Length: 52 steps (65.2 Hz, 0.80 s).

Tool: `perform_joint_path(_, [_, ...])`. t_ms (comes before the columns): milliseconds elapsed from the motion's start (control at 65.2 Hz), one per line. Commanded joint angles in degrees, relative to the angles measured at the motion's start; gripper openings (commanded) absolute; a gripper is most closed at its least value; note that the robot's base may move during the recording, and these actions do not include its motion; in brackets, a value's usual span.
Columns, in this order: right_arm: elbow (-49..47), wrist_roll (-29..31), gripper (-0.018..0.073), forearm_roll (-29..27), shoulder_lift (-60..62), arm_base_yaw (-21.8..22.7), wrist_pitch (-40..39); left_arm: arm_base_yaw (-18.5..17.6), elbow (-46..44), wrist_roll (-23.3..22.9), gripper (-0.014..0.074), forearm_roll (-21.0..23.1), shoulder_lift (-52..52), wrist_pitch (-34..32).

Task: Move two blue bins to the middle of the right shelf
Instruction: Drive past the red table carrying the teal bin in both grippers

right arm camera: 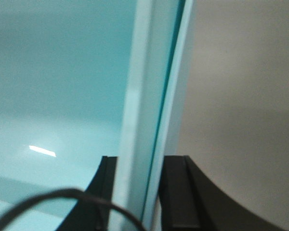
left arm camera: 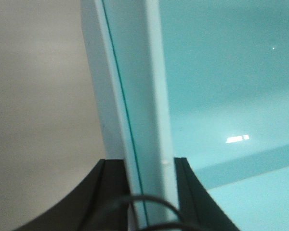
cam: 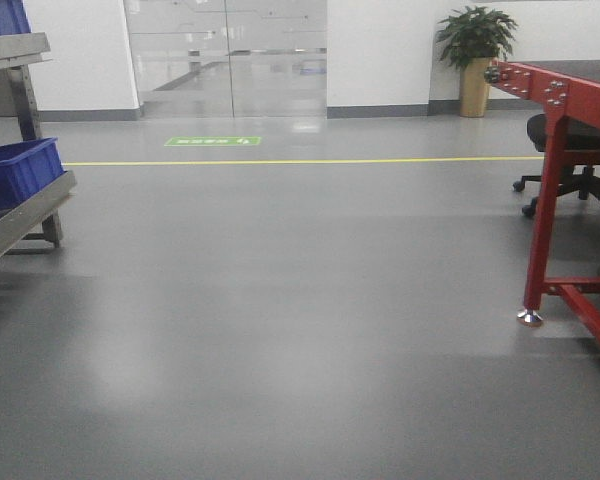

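Note:
A pale aqua blue bin fills both wrist views. In the left wrist view its smooth inside (left arm camera: 221, 72) lies to the right and its thick rim (left arm camera: 135, 96) runs up the middle. My left gripper (left arm camera: 148, 163) is shut on that rim, one black finger on each side. In the right wrist view the bin's inside (right arm camera: 53, 72) lies to the left, and my right gripper (right arm camera: 142, 159) is shut on the opposite rim (right arm camera: 149, 86). A thin dark seam runs along each rim, like two nested walls. The bins and grippers do not show in the front view. The right shelf middle is out of view.
A metal rack (cam: 25, 215) at the left edge holds dark blue crates (cam: 18, 170). A red-framed table (cam: 555, 190) stands at the right with a black office chair (cam: 580, 165) behind it. Grey floor (cam: 280, 300) stretches ahead past a yellow line (cam: 300, 161) to glass doors (cam: 230, 55) and a potted plant (cam: 474, 50).

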<state>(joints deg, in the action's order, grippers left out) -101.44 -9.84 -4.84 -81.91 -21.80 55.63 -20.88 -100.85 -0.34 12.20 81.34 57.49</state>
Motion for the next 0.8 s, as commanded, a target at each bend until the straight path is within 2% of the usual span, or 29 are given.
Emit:
perform_joint_path(0, [-0.61,-0.53,-0.0154,-0.74,0.38,-0.06,-6.44,-0.80,-1.19,1.44,-0.0110,6.69,-1.48,-3.35])
perform_joint_path(783, [-0.61,-0.53,-0.0154,-0.74,0.38,-0.06,-6.87,-0.80,-1.19,1.44,-0.0110,6.69,-1.48,-3.35])
